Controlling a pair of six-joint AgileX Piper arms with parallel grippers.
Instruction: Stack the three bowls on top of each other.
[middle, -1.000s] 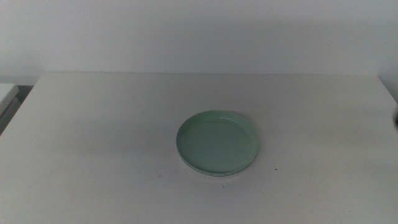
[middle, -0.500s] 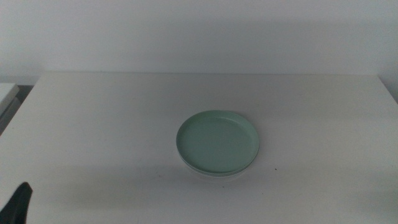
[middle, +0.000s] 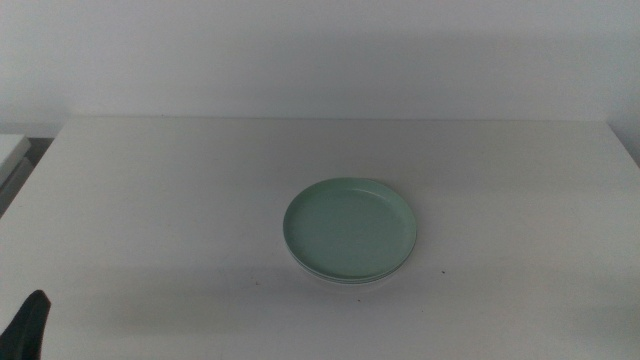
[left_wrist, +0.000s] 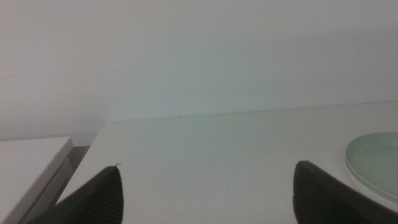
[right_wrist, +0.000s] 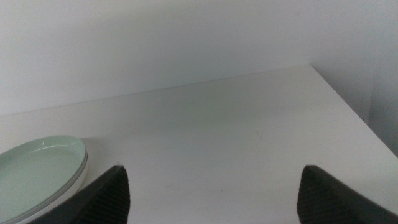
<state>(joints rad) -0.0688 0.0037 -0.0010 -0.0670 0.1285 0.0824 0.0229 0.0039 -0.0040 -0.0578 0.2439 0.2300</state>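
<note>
No writing shows on anything. The mint bowl sits on top of one stack at mid-table, holding nothing; under it I make out a pale rim, but I can't count the bowls below. My left claw gapes wide and empty, the stack ahead and right of it. My right claw, also wide and empty, has it ahead and left.
</note>
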